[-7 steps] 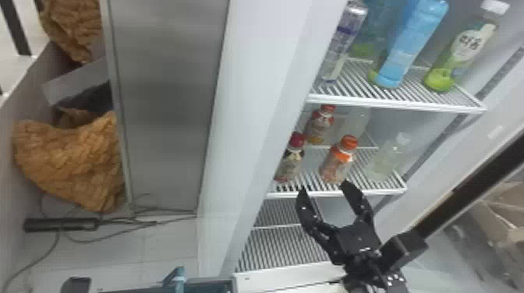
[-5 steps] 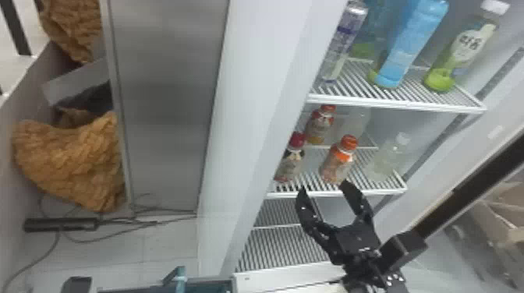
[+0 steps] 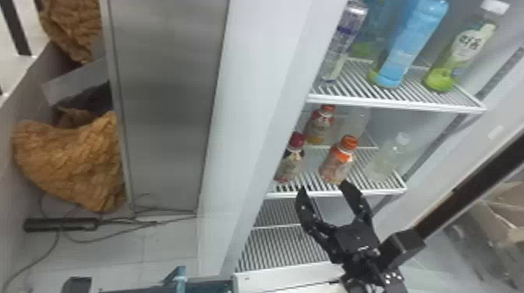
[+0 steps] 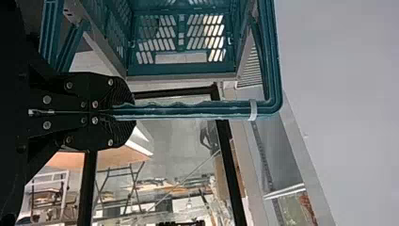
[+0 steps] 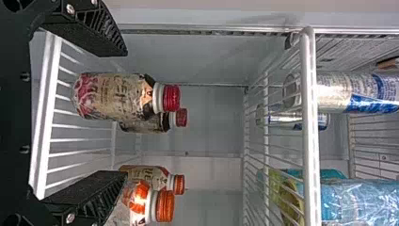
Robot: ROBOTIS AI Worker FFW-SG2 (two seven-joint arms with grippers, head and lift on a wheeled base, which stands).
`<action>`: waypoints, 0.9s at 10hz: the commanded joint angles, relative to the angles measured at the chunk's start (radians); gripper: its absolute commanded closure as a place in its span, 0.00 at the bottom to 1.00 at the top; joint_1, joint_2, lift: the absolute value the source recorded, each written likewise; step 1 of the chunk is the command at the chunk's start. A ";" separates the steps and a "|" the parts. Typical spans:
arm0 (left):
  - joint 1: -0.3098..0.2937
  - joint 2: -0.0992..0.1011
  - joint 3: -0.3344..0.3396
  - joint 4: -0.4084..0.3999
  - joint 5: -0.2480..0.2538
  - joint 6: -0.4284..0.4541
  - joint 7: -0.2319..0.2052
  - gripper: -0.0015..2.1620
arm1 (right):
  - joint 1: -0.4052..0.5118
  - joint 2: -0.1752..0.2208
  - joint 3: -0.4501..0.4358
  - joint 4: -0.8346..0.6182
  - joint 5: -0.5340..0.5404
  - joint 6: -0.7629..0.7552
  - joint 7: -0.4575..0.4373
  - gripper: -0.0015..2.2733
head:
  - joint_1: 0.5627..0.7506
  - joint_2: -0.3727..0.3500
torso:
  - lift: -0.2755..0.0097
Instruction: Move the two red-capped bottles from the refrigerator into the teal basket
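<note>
Teal basket (image 4: 181, 70) lies left of and lower than the refrigerator's wire shelf (image 3: 384, 191), its handle (image 4: 188, 110) pinched in our left tool (image 4: 123, 113). Hardly anything has changed from the earlier head views: the bottles and our right tool (image 3: 323, 187) are where they were. For the task, that means both red-capped bottles are waiting and the first grasp is ahead of us. Toward the left end of the wire shelf stands the front red-capped bottle (image 5: 113, 95), with the rear red-capped bottle (image 5: 146, 123) just behind it. Both are upright, long axes vertical, caps up, bases on the shelf. To their right on the shelf is an orange-capped bottle (image 3: 338, 163). Our right tool is spread at the shelf's front, pointing inward, empty. We judge it should shift slightly left, to spare the orange-capped bottle a knock.
</note>
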State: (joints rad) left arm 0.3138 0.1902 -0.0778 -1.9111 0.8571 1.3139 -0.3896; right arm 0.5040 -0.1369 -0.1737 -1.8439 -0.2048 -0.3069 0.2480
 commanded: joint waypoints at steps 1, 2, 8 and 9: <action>0.003 0.000 0.000 0.000 0.004 -0.001 0.000 0.54 | -0.025 -0.004 0.002 0.027 -0.001 0.000 0.008 0.05 | 0.70 0.03 | 0.18; 0.003 0.000 0.000 0.000 0.006 -0.001 0.000 0.54 | -0.052 -0.009 0.002 0.054 0.001 0.000 0.037 0.05 | 0.70 0.03 | 0.18; -0.002 0.000 -0.002 0.003 0.010 -0.001 0.000 0.54 | -0.170 -0.027 0.064 0.164 0.019 0.000 0.039 0.05 | 0.70 0.03 | 0.18; -0.002 0.000 -0.002 0.005 0.010 -0.001 0.000 0.54 | -0.192 -0.027 0.068 0.184 0.033 0.000 0.039 0.05 | 0.70 0.03 | 0.18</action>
State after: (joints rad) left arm 0.3121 0.1902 -0.0794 -1.9067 0.8675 1.3126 -0.3896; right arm 0.3267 -0.1638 -0.1087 -1.6732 -0.1785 -0.3069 0.2868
